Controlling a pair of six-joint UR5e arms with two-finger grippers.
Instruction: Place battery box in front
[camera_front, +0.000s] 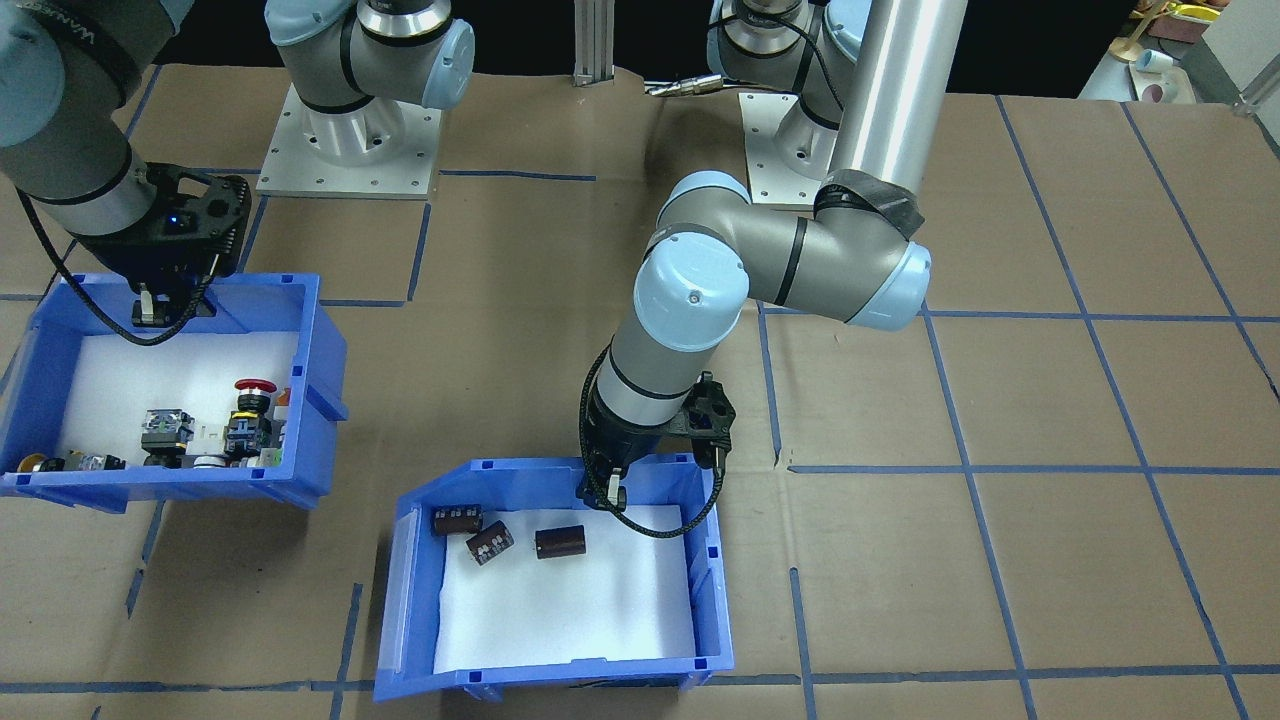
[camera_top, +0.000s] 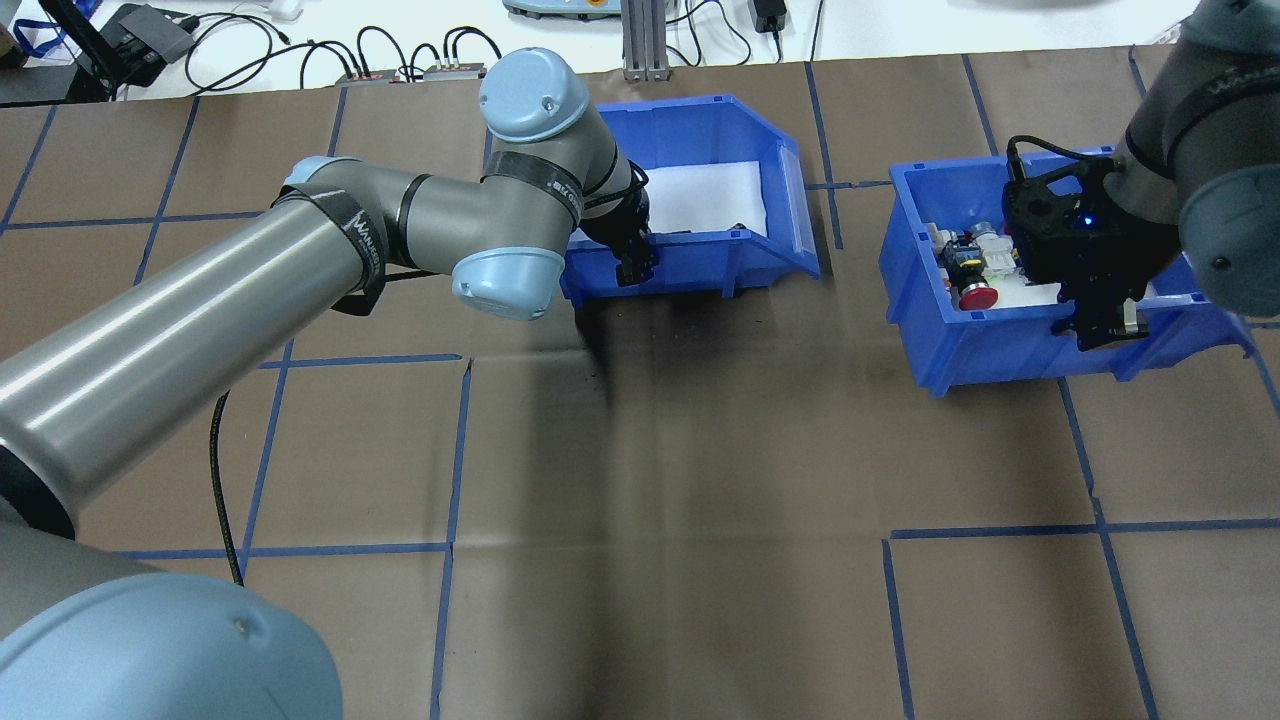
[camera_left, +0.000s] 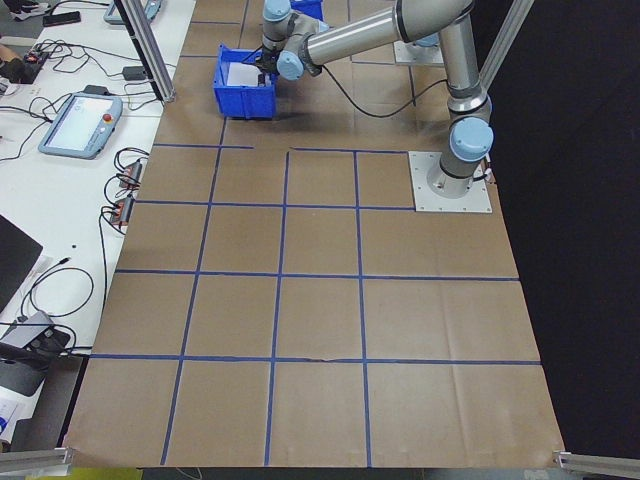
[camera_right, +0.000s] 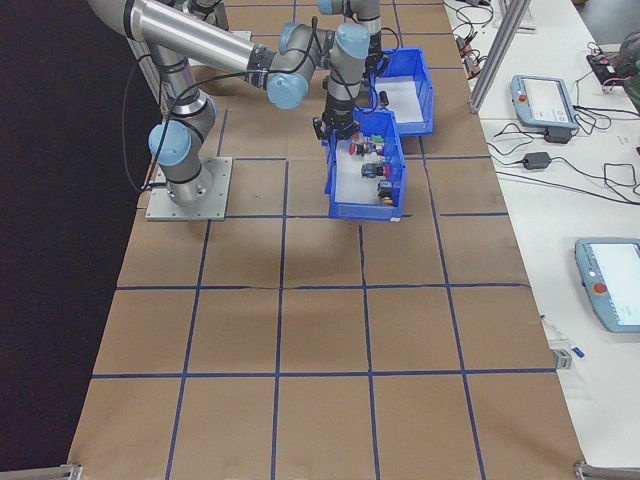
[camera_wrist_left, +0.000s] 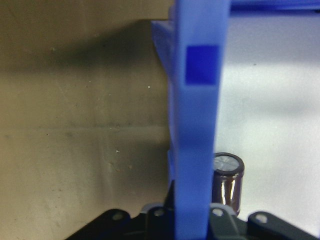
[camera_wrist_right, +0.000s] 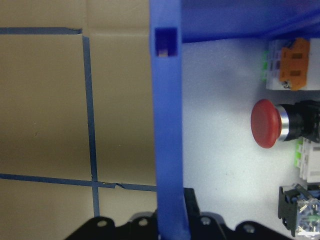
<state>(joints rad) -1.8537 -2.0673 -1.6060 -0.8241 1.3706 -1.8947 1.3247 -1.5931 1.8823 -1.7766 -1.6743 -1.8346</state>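
— Over at the table's far edge, on the operators' side, sits the battery box (camera_front: 560, 590), its sloped cut-away side turned toward the other bin.

— And the left gripper (camera_front: 612, 490)?

— Astride the box's near wall, around its middle. From the left wrist view the blue wall runs straight up between the fingers, one outside over the brown paper, one inside over the white foam liner (camera_front: 565, 600). It looks open around that wall.

— What's in the box?

— Three dark brown cylinders (camera_front: 559, 541), all lying at the robot's end of the liner; one is just beside the inner finger. The rest of the foam is bare.

— The other bin?

— The switch bin (camera_front: 170, 400) is well apart, further along toward the right arm's end of the table. The right gripper (camera_front: 150, 310) straddles its near wall the same way, but closed on it. A red mushroom button (camera_wrist_right: 265, 123) and other switches crowd the operators' end of that bin.

— Room to move?

— Between the two bins lies a strip of brown paper covering (camera_top: 700, 480) crossed with blue tape lines (camera_top: 456, 450). Robot-side of both bins the table runs open toward the two base plates (camera_front: 350, 140). Past the far edge is a white bench with cables (camera_top: 400, 50) and a teach pendant (camera_left: 80, 125).
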